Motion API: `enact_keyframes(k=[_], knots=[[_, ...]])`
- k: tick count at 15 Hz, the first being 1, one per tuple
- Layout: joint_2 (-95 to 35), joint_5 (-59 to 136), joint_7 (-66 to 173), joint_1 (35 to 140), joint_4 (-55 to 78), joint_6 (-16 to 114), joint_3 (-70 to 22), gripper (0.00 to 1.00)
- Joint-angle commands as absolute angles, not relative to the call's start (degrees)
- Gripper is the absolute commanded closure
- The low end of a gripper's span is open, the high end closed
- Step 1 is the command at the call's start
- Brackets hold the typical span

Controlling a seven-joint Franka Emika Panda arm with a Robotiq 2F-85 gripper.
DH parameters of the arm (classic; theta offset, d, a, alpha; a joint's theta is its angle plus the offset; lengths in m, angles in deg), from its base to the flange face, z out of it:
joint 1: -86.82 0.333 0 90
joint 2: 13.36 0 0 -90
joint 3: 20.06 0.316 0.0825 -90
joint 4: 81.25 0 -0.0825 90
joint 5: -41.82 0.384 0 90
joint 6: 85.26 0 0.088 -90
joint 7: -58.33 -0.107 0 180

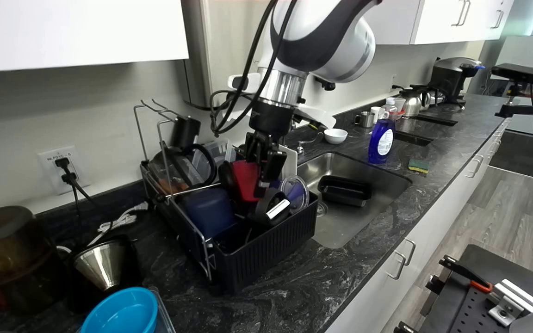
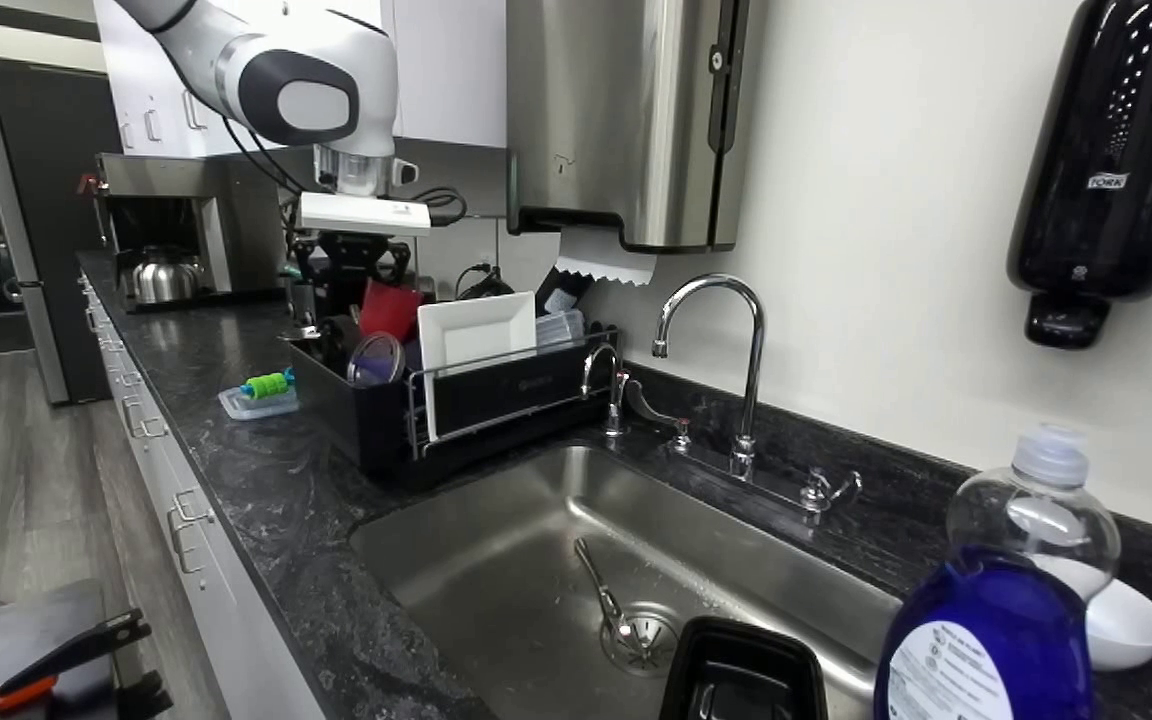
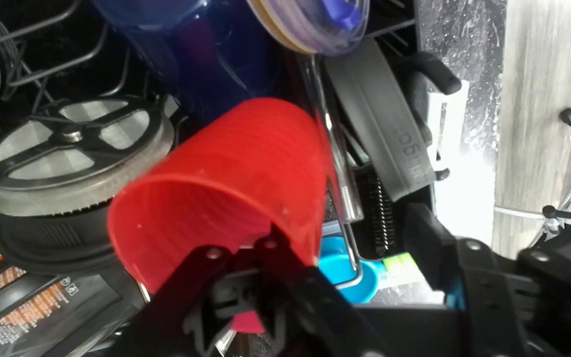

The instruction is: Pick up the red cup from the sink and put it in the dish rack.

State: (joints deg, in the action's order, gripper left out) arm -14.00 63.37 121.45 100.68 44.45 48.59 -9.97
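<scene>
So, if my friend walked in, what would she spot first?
Probably the bright red cup, tilted in the black dish rack. Next, maybe the big white-and-grey robot arm that hangs over the dish rack. Then the bottle of blue liquid, standing beside the metal sink.

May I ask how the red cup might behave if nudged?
The red cup is probably light and slightly flexible, given its thin rim. Its rounded side may roll, though the blue container beside it might stop that.
</scene>
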Motion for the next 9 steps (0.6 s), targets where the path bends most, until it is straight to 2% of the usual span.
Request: enact_keyframes(k=[1, 3, 9], knots=[[-13.7, 61.9, 122.1, 99.9, 45.3, 50.1, -9.2, 0.07], [-13.5, 60.9, 121.9, 100.0, 45.1, 50.5, -9.1, 0.0], [-12.3, 54.7, 120.9, 100.2, 43.2, 51.4, -9.0, 0.0]])
